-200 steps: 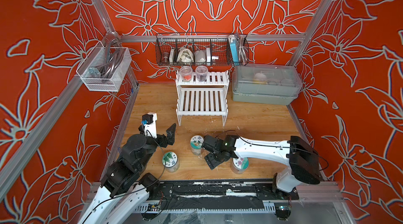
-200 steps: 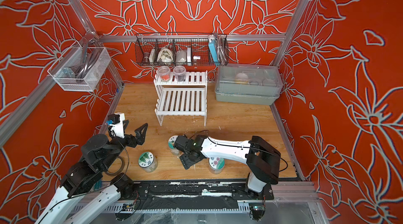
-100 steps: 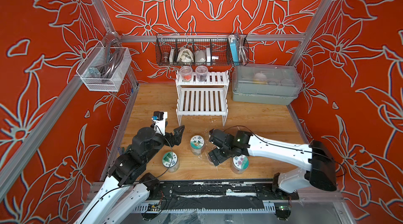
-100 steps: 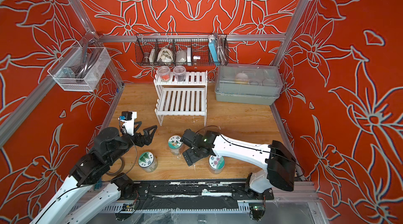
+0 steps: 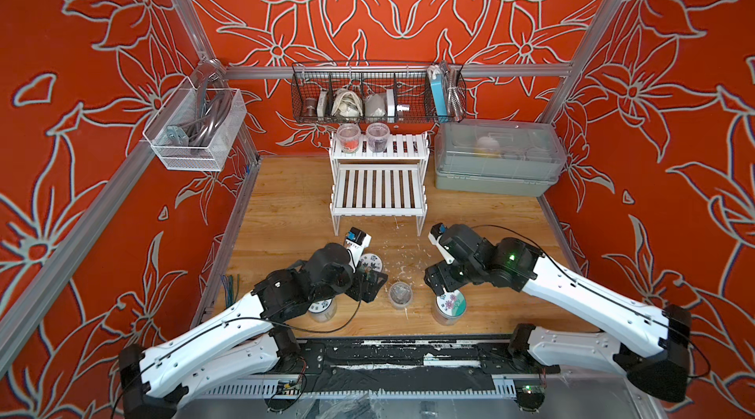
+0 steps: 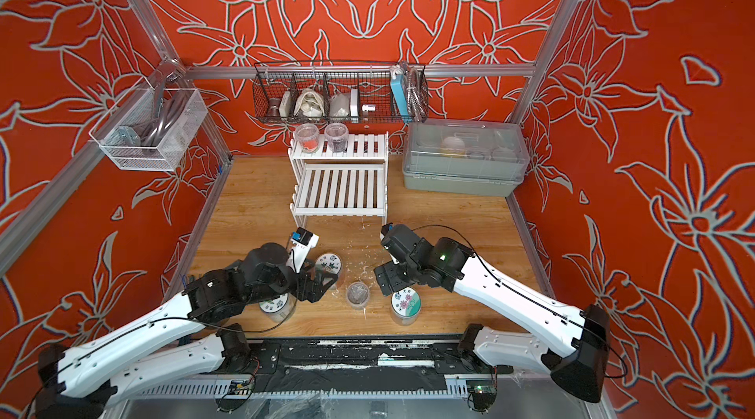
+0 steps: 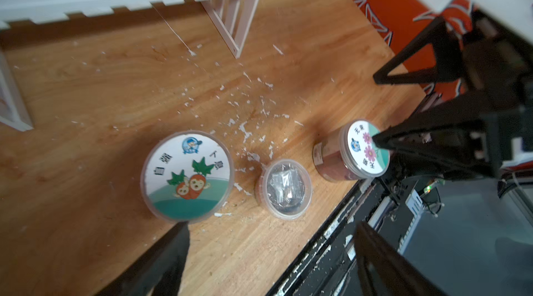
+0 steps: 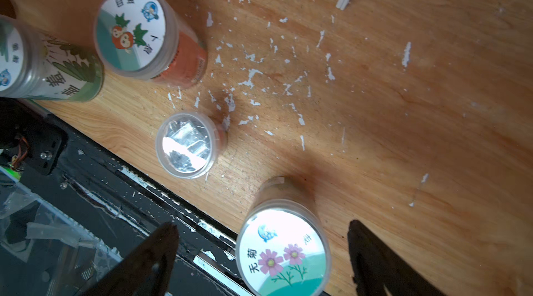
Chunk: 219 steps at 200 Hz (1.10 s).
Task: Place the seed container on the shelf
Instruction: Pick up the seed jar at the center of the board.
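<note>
Seed container point(image 7: 287, 189) sits between carrot jar point(image 7: 187, 176) and flower jar point(image 7: 357, 154), apparently apart.

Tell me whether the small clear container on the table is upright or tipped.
Upright: the small clear container stands on its base, round top facing up.

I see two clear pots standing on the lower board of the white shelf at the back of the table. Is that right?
Not quite. The two clear pots stand on the upper board of the white shelf, not the lower one. Both top views show it.
</note>
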### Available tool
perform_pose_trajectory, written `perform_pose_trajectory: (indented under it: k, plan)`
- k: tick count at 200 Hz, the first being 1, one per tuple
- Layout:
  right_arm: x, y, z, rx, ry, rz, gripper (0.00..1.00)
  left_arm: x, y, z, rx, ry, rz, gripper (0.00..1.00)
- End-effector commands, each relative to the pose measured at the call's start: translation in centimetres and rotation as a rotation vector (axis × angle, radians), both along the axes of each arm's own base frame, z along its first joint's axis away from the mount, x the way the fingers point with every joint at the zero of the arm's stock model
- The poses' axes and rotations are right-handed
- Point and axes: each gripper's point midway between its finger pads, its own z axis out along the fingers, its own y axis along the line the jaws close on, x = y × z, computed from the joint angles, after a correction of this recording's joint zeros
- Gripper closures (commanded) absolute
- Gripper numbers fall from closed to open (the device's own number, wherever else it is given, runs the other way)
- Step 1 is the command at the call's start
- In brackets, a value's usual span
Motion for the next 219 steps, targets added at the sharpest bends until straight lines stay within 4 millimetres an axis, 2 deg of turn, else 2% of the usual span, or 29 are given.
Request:
perform_pose_trajectory:
  k: [1,12,16,27,70,139,173,219]
  plan:
    - [-0.4,-2.3,-0.2,-0.05,-0.001,-0.005,0.05,-0.7,-0.9,-2.0,0.087,0.035,0.002,0.07]
    - [-0.3,-2.7,0.0,-0.044,-0.004,-0.016,0.05,-1.1,-1.7,-2.5,0.118,0.047,-0.017,0.05]
    - [-0.3,-2.8,0.1,-0.041,-0.002,-0.017,0.05,-1.2,-2.0,-3.5,0.158,0.064,-0.026,0.04]
    - [-0.3,-3.1,0.2,-0.037,-0.005,-0.024,0.05,-1.4,-2.6,-4.2,0.21,0.072,-0.033,0.01]
    - [0.0,-3.6,-0.1,-0.041,0.0,-0.045,0.04,-2.2,-5.2,-6.6,0.293,0.128,-0.085,0.01]
    - [0.0,-3.4,-0.5,-0.03,0.013,-0.045,0.04,-1.8,-6.7,-10.3,0.38,0.155,-0.102,0.01]
    - [0.0,-3.9,-0.3,-0.031,0.005,-0.05,0.04,-1.4,-7.6,-10.6,0.38,0.147,-0.101,0.01]
    - [0.0,-4.3,-0.1,-0.031,0.001,-0.053,0.04,-0.5,-7.8,-11.1,0.424,0.126,-0.087,0.02]
